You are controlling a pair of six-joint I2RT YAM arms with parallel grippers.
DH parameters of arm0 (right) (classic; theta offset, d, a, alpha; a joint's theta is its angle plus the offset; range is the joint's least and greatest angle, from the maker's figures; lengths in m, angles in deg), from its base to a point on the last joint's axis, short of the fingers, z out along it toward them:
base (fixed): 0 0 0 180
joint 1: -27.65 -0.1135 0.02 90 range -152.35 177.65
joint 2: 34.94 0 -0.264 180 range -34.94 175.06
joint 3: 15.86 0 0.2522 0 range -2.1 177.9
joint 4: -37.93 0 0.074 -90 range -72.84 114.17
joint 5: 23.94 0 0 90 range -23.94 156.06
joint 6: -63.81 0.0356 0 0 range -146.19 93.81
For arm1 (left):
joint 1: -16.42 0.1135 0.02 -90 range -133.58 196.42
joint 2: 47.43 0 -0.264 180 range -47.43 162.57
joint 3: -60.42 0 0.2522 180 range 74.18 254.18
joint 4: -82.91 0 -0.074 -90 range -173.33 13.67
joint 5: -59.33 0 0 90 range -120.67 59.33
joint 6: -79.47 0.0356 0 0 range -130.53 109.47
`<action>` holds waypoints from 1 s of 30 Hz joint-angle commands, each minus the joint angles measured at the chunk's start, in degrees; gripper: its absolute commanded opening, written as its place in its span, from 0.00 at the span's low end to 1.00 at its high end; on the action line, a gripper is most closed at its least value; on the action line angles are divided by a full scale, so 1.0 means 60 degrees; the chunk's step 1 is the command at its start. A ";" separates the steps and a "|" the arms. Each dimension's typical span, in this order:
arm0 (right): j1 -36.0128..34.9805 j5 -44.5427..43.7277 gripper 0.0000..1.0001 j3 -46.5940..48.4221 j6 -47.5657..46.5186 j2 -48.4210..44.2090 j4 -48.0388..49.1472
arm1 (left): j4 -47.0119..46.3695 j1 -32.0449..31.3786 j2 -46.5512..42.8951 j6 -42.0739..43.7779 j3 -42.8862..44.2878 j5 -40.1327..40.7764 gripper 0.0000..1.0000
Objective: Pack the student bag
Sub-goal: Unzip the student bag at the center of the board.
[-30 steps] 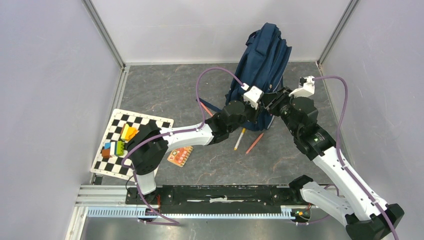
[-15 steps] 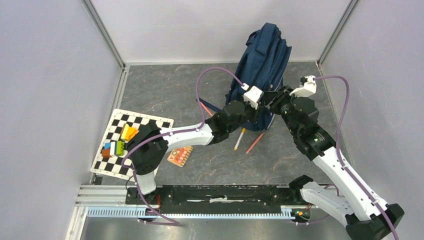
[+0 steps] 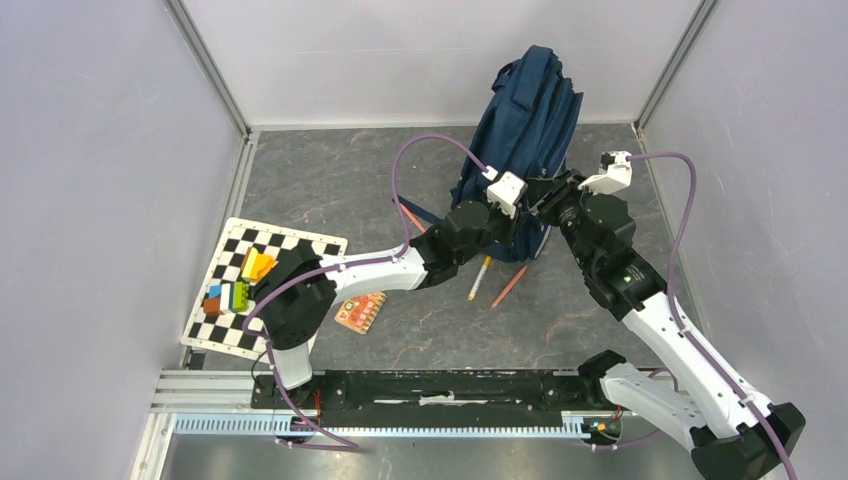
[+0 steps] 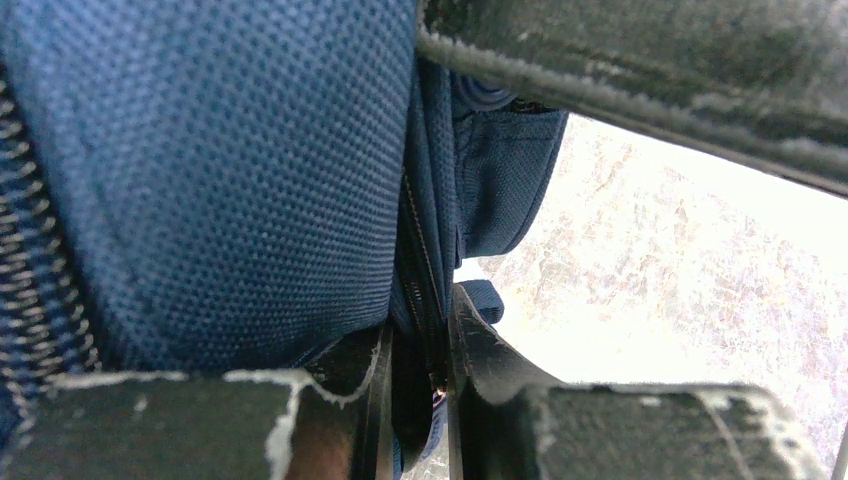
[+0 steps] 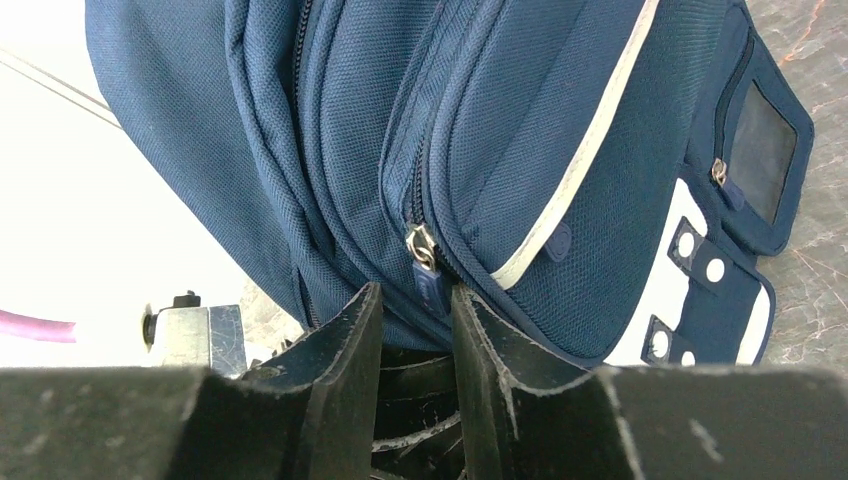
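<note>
While the left claw stays clamped on student bag fabric | right claw edged nearer, apart around the zipper pull | pocket probably opens next.

You're in a robotics lab cell: pale wall panels on aluminium frame posts enclose a grey marbled tabletop bearing a black-and-white checkered board.

Navy-blue fabric backpack stands far centre, two thin pencils just nearer; black-and-white chequered mat bearing coloured plastic blocks lies near left
</note>
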 commanded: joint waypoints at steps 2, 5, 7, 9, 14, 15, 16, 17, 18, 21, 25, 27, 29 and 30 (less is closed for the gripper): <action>0.0087 -0.0819 0.37 -0.0137 -0.0198 0.0212 0.0488 | -0.0047 -0.0237 -0.0188 -0.0154 0.0075 -0.0833 0.02; 0.0127 -0.0984 0.32 -0.0185 -0.0235 0.0232 0.0682 | -0.0041 -0.0237 -0.0162 -0.0125 0.0089 -0.0814 0.02; 0.0145 -0.1031 0.25 -0.0213 -0.0271 0.0240 0.0768 | -0.0038 -0.0232 -0.0127 -0.0085 0.0090 -0.0800 0.02; 0.0160 -0.1092 0.15 -0.0207 -0.0270 0.0252 0.1094 | -0.0004 -0.0232 -0.0100 -0.0037 0.0077 -0.0764 0.02; 0.0205 -0.1084 0.00 -0.0185 0.0115 0.0191 0.1644 | 0.0043 -0.0232 -0.0097 0.0050 0.0004 -0.0585 0.02; 0.0205 -0.1134 0.00 -0.0185 0.0216 0.0149 0.1789 | 0.0075 -0.0233 -0.0109 0.0064 -0.0012 -0.0529 0.02; 0.0205 -0.1213 0.00 -0.0165 0.0301 0.0103 0.1948 | 0.0082 -0.0233 -0.0122 0.0067 -0.0027 -0.0468 0.02; 0.0204 -0.1318 0.00 -0.0132 0.0375 0.0055 0.2070 | 0.0107 -0.0235 -0.0122 0.0073 -0.0027 -0.0424 0.02; 0.0204 -0.1417 0.00 -0.0092 0.0451 0.0015 0.2198 | 0.0138 -0.0236 -0.0126 0.0080 -0.0043 -0.0390 0.02; 0.0204 -0.1604 0.00 0.0022 0.0644 -0.0067 0.2709 | 0.0260 -0.0234 -0.0090 0.0106 -0.0021 -0.0281 0.02; 0.0204 -0.1627 0.00 0.0336 0.0778 0.0062 0.3241 | 0.0454 -0.0225 -0.0068 0.0219 -0.0012 -0.0064 0.02; 0.0216 -0.1809 0.00 0.0574 0.0683 0.0206 0.3289 | 0.0475 -0.0228 -0.0089 0.0304 -0.0040 0.0048 0.02; 0.0276 -0.1942 0.00 0.0703 0.0716 0.0334 0.3332 | 0.0492 -0.0220 -0.0147 0.0421 -0.0096 0.0201 0.02; 0.0316 -0.1950 0.00 0.0744 0.0791 0.0373 0.3408 | 0.0515 -0.0217 -0.0166 0.0506 -0.0114 0.0275 0.02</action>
